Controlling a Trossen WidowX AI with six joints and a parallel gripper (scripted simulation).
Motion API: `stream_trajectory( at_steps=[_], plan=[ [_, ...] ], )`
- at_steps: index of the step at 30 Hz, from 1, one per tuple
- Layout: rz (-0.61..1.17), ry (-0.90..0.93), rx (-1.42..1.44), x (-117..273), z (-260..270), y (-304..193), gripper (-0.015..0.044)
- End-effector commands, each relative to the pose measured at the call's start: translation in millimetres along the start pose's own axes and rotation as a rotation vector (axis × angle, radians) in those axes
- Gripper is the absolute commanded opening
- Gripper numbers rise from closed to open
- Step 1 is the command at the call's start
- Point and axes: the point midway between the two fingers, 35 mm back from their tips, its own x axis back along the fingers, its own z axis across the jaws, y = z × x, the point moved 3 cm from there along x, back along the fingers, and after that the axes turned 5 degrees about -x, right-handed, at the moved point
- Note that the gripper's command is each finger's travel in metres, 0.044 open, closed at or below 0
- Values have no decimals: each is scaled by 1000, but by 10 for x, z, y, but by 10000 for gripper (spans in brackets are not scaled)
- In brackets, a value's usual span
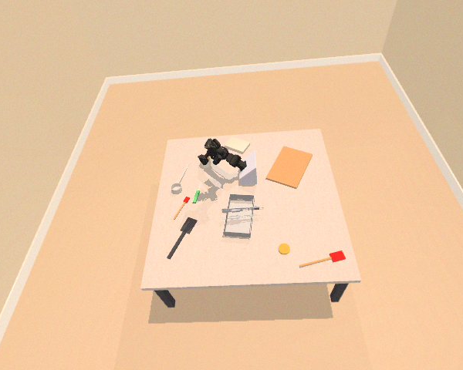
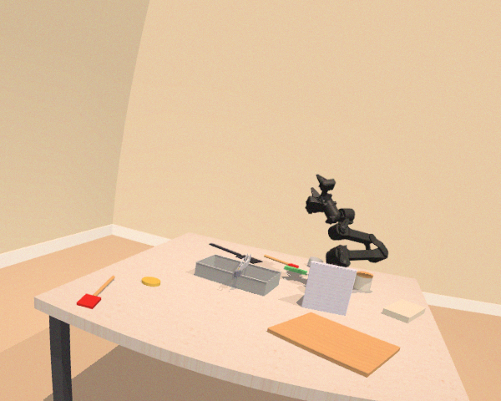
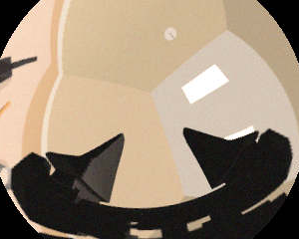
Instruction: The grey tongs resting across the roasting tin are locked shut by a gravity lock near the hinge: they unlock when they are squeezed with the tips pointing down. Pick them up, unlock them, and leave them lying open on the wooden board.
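Note:
The grey tongs [image 1: 233, 211] [image 2: 245, 258] lie across the roasting tin [image 1: 238, 234] [image 2: 207, 269], over its long side walls, and look closed. Their ends reach past the walls. The wooden board [image 1: 289, 167] [image 2: 335, 342] lies flat on the table, with nothing on it. My gripper [image 2: 315, 182] [image 3: 153, 133] is open and empty. It is raised high above the table, well away from the tongs, with its fingers pointing up and outward. The wrist view shows the walls and ceiling between and beyond the fingers, not the tongs.
An upright pale lavender block [image 1: 248, 173] [image 2: 328, 288] stands between arm and board. A cream block [image 1: 238, 145] [image 2: 404, 311], a green bar [image 1: 196, 196] [image 2: 295, 270], a black spatula [image 1: 188, 225], red spatulas [image 1: 337, 256] [image 1: 187, 199] and a yellow disc [image 1: 284, 248] [image 2: 150, 281] lie around.

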Motion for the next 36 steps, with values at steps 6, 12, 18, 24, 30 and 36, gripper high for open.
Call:
stream_trajectory(
  at_steps=[6, 12, 18, 24, 30, 36],
  plan=[
    [-179, -22, 376, -214, -67, 359, 440],
    [-523, -216, 1102, -492, -79, 1117, 440],
    [-813, -611, 1743, -533, 64, 1832, 440],
    [-960, -1105, 2158, -440, 249, 2315, 440],
    [-965, -1795, 2415, -259, 478, 2711, 440],
    [-709, -2660, 2387, -14, 745, 2993, 440]
  ],
)
